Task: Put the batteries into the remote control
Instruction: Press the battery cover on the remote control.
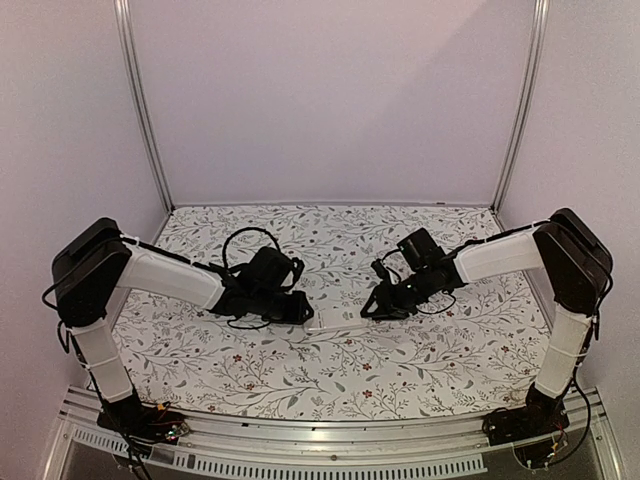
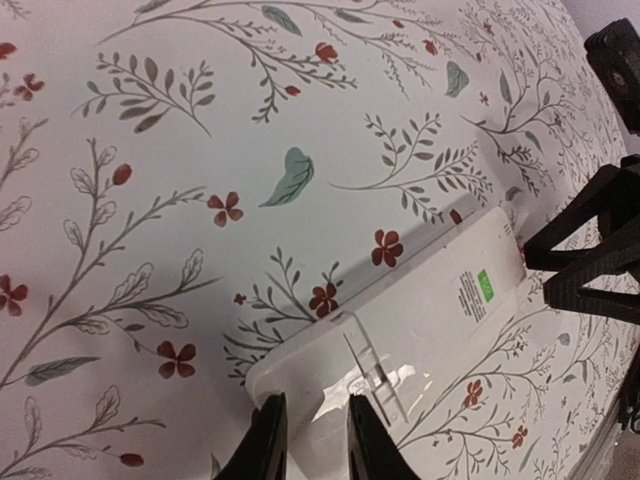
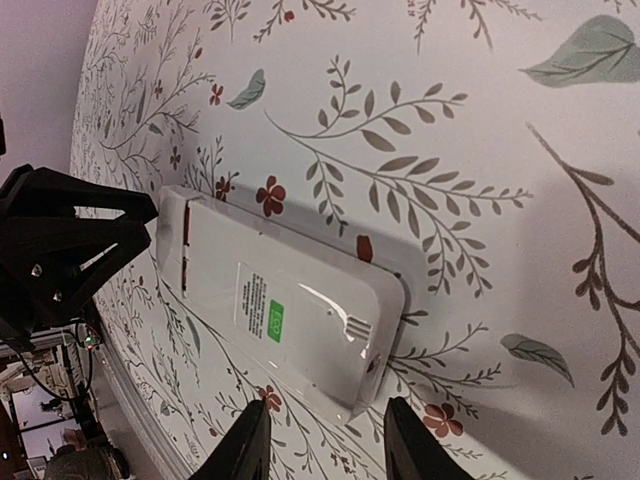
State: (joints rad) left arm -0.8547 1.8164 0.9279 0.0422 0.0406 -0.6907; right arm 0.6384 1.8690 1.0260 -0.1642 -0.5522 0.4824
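From above, we see the remote control (image 1: 340,318) lying flat on the worktop (image 1: 300,380) between both arms. The left wrist view shows the left gripper (image 2: 312,445) a little apart over one end of it. The right wrist view shows the right gripper (image 3: 330,445) partly open at the other end.

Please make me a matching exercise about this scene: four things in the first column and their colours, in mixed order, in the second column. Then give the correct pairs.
Things
1. remote control
2. small sticker on the remote
3. left hand
4. flower printed on the table cover

Colours
A. black
B. red
C. white
D. green

Pairs: 1-C, 2-D, 3-A, 4-B
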